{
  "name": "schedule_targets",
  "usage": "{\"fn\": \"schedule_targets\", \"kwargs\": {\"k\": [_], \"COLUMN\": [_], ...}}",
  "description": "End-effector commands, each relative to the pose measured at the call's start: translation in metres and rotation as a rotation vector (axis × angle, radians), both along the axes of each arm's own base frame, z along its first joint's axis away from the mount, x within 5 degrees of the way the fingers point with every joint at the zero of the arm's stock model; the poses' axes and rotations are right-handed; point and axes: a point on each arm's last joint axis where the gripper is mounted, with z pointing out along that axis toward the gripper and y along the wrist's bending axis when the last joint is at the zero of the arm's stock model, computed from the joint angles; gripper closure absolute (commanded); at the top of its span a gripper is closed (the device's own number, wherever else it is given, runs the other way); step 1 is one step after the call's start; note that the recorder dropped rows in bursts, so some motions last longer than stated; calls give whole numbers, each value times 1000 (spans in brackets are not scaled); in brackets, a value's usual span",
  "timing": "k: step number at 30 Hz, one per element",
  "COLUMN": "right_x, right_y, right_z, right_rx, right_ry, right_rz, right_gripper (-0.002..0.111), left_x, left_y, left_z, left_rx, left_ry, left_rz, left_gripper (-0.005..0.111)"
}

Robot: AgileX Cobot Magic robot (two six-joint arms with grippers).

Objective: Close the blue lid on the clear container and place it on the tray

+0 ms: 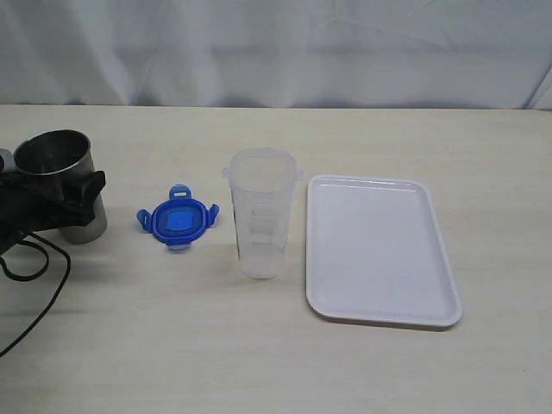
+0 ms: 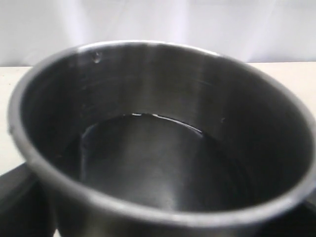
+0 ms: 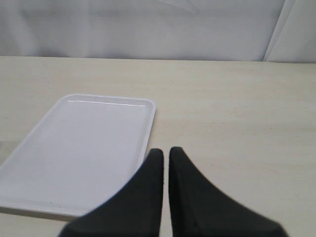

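The clear container [image 1: 260,214] stands upright and lidless in the middle of the table. The blue lid [image 1: 177,219] lies flat on the table to its left, apart from it. The white tray [image 1: 379,250] lies to the container's right with nothing on it. At the far left my left gripper [image 1: 73,197] has its jaws on either side of a grey steel cup [image 1: 57,177]. The cup's mouth [image 2: 158,143] fills the left wrist view, and whether the fingers [image 2: 15,197] press on it does not show. My right gripper [image 3: 165,153] is shut and empty, up in the air, well back from the tray [image 3: 89,143].
A black cable [image 1: 43,276] hangs in a loop from the left arm. A white cloth backdrop [image 1: 276,52] closes off the far side of the table.
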Motion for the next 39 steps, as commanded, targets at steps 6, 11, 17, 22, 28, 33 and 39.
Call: {"fn": "schedule_targets", "kwargs": {"k": [6,11,17,22,28,33,39], "right_x": [0,0,0,0,0,0,0], "right_y": [0,0,0,0,0,0,0], "right_z": [-1,-1,-1,-1,-1,-1,-1], "right_rx": [9,9,9,9,9,9,9], "right_ry": [-1,-1,-1,-1,-1,-1,-1], "right_rz": [0,0,0,0,0,0,0], "right_gripper": [104,104,104,104,104,104,104], "left_x": [0,1,2,2,7,25,48], "left_y": [-3,-3,-4,-5,-7,-13,-35], "left_z": [1,9,27,39,58,79,93], "left_rx": [-51,-48,-45,-47,-109,-161,-101], "left_ry": [7,-21,-78,-114,-161,-204,-190], "left_rz": [-18,-19,-32,-43,-66,-148,-220], "left_gripper": [107,107,107,107,107,107,107]}}
